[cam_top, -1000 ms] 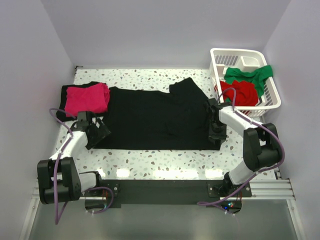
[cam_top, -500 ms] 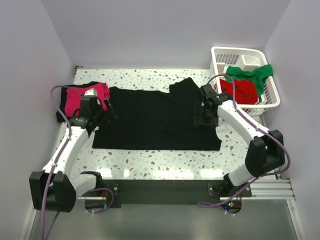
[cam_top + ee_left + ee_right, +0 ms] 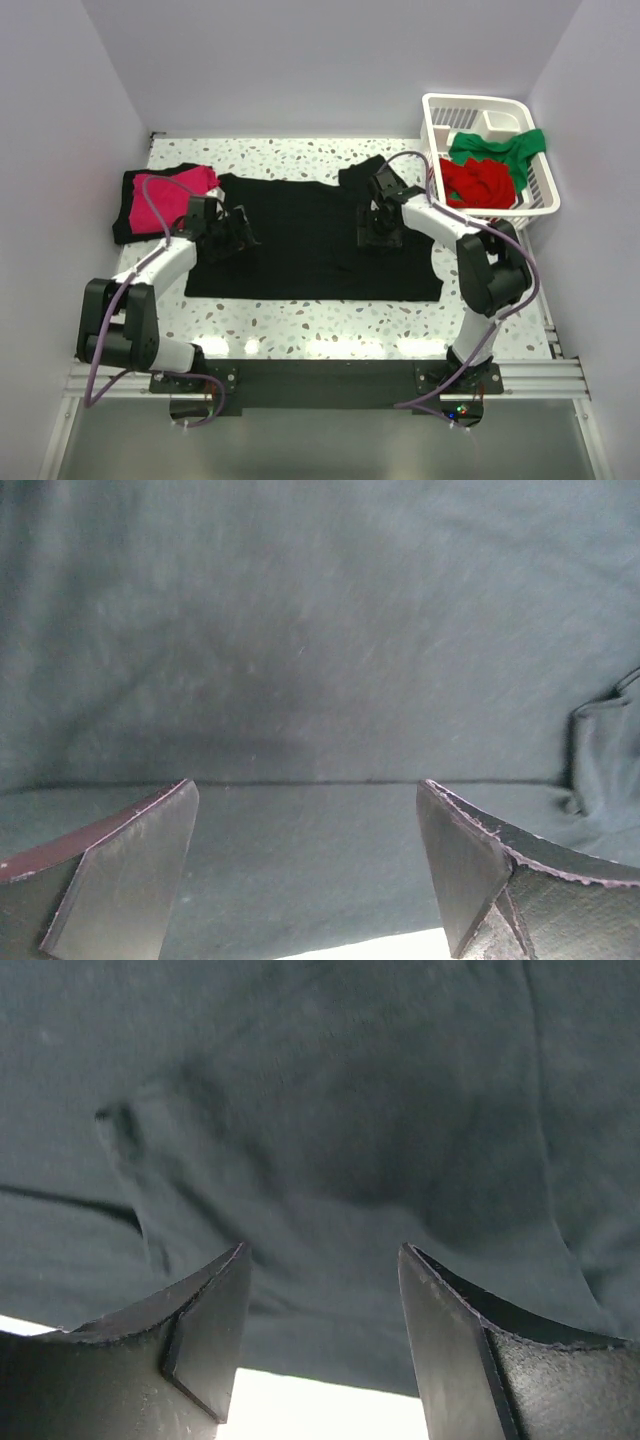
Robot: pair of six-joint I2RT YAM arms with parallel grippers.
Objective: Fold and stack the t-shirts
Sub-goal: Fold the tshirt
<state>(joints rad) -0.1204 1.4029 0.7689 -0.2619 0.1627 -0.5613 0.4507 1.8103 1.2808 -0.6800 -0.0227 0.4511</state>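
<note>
Left end effector and right end effector open over black t-shirt
Left wide, right narrower, neither gripping; both have moved inward from its side edges; shirt flat beneath them on the tabletop.

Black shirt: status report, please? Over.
Left gripper open, empty. Right gripper open, empty. Black shirt spread flat beneath both. Nothing blocking.

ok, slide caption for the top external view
Left tool and right tool, both open, over a black t-shirt spread on the table; pink t-shirt left, basket right.
</note>
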